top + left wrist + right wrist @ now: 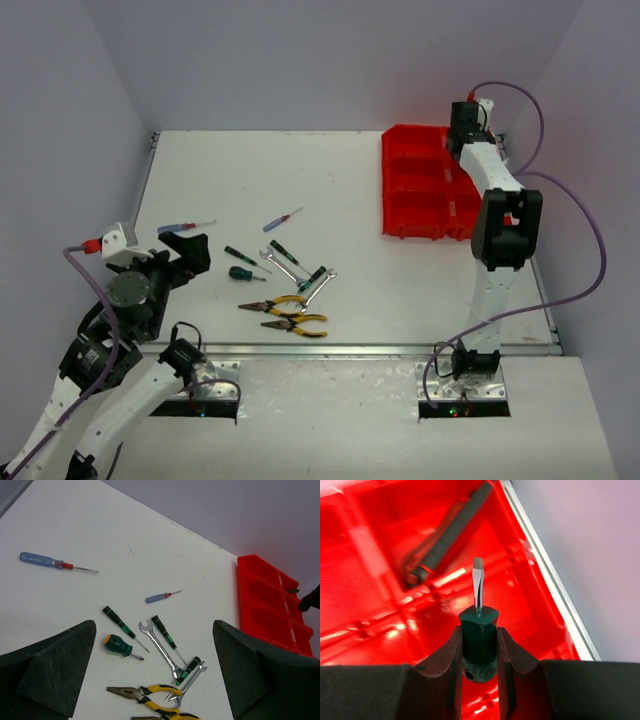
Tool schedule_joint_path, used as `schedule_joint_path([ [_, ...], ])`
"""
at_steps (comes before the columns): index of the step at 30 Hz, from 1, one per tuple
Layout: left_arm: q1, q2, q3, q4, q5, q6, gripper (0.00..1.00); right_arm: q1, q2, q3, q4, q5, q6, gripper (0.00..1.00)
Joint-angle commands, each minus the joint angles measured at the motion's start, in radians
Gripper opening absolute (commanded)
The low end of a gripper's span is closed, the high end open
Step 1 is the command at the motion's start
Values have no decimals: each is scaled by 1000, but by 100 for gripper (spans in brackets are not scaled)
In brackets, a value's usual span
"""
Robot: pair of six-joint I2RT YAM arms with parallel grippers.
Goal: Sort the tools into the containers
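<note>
Right pincer (479,642) pinches the green-handled screwdriver (478,622) at lower centre, blade pointing up-frame over the red tray (375,605); left pincer (154,640) spread.

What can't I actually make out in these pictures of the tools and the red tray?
- Top view: the right claw and the stubby green-handled screwdriver it grips are hidden under the arm's own wrist, above the bright red plastic tray.
- Right wrist view: the long dark object lying in the tray is blurred; which tool it is cannot be told.
- Left wrist view: the nearer yellow-handled pliers are cut off by the bottom edge.
</note>
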Motion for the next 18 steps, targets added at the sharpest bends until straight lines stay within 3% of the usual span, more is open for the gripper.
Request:
schedule_joint_path([
  [1,-13,1,-2,40,6,10,100,-24,-69,-102,73,36,23,0],
  [2,-13,-1,-2,40,6,10,100,-25,-73,-107,74,31,22,3],
  [4,-15,-5,-2,40,8,10,100,-29,-81,-133,75,-4,16,25],
  [7,-17,-15,-2,40,6,10,100,-29,-98,-157,61,-22,30,38],
  [10,-17,-26,-5,42,3,9,100,-29,-143,-169,47,-46,49,64],
  [18,-22,-25,-5,43,6,10,100,21,-321,-173,37,-234,73,79],
])
